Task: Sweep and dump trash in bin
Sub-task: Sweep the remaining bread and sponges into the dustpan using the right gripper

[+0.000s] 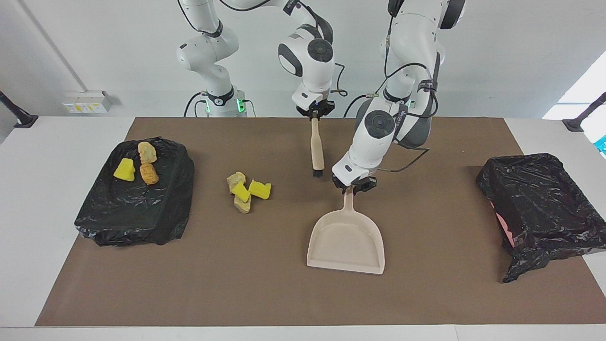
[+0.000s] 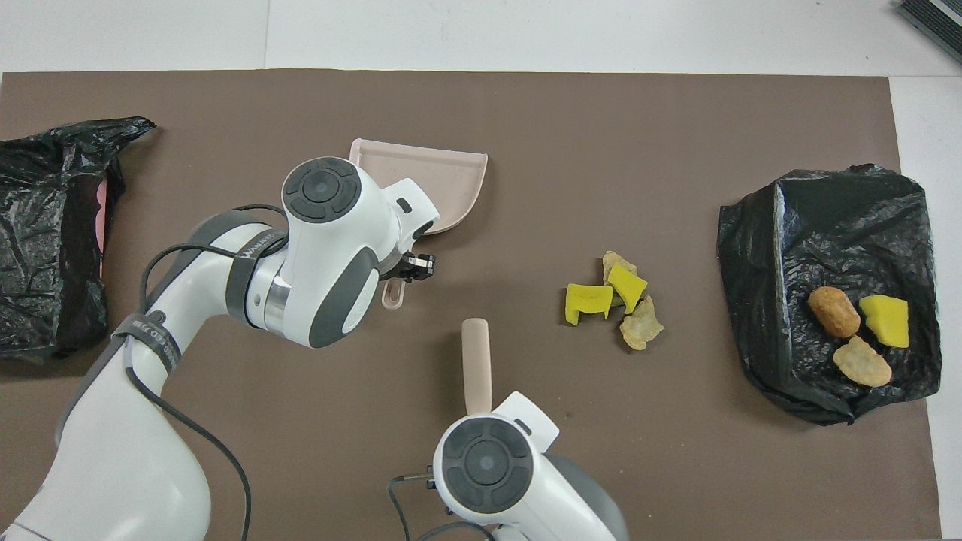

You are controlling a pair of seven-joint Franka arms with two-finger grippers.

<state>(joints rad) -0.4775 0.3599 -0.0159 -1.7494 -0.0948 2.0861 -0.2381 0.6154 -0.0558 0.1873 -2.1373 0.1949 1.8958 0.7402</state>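
Note:
A pile of trash (image 1: 246, 189), yellow wedges and tan lumps, lies on the brown mat; it also shows in the overhead view (image 2: 612, 300). More trash (image 1: 137, 163) lies on a black bag at the right arm's end. My left gripper (image 1: 354, 184) is shut on the handle of the beige dustpan (image 1: 345, 241), whose pan sits low at the mat, beside the pile toward the left arm's end. My right gripper (image 1: 316, 113) is shut on the top of a brush (image 1: 317, 149) that hangs bristles down over the mat. The brush handle shows in the overhead view (image 2: 476, 361).
A black-bagged bin (image 1: 539, 208) with pink showing stands at the left arm's end, also seen in the overhead view (image 2: 45, 240). A black-bagged mound (image 1: 137, 203) lies at the right arm's end. White table borders the mat (image 1: 265, 293).

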